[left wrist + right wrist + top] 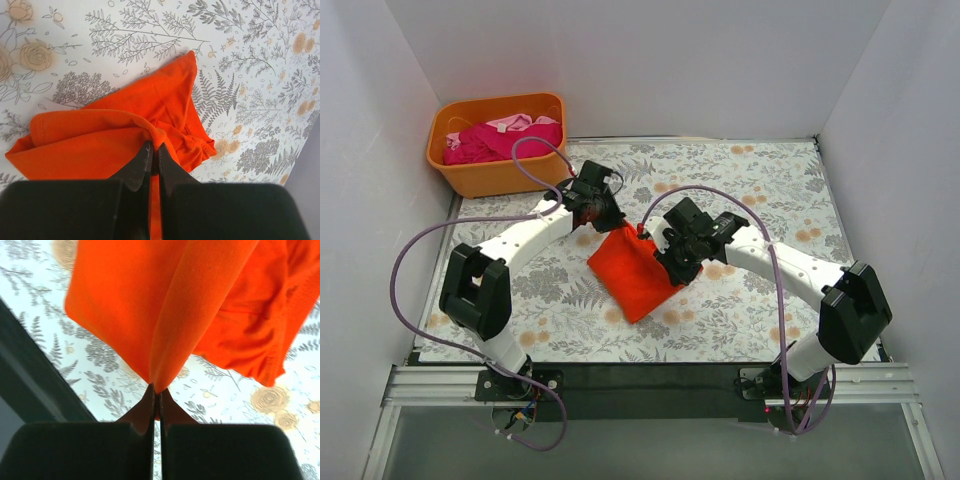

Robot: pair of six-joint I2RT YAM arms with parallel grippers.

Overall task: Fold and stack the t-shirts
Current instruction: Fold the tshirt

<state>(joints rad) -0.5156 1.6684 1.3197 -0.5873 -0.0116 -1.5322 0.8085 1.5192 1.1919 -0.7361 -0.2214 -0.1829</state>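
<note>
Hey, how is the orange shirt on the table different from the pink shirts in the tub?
The orange shirt is bright orange-red; the pink shirts are magenta and pale pink. The orange shirt is out on the flowered table, partly folded; the pink shirts sit bunched in the tub at the far left corner. The left gripper and right gripper are both shut on the orange shirt; nothing touches the pink shirts. Both are soft fabric.

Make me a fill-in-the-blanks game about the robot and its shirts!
The left gripper and right gripper both pinch a t-shirt coloured ____.
The plastic tub holds other t-shirts coloured ____.
The tub sits at the far ____ corner of the table.
Missing words: orange, pink, left.
</note>
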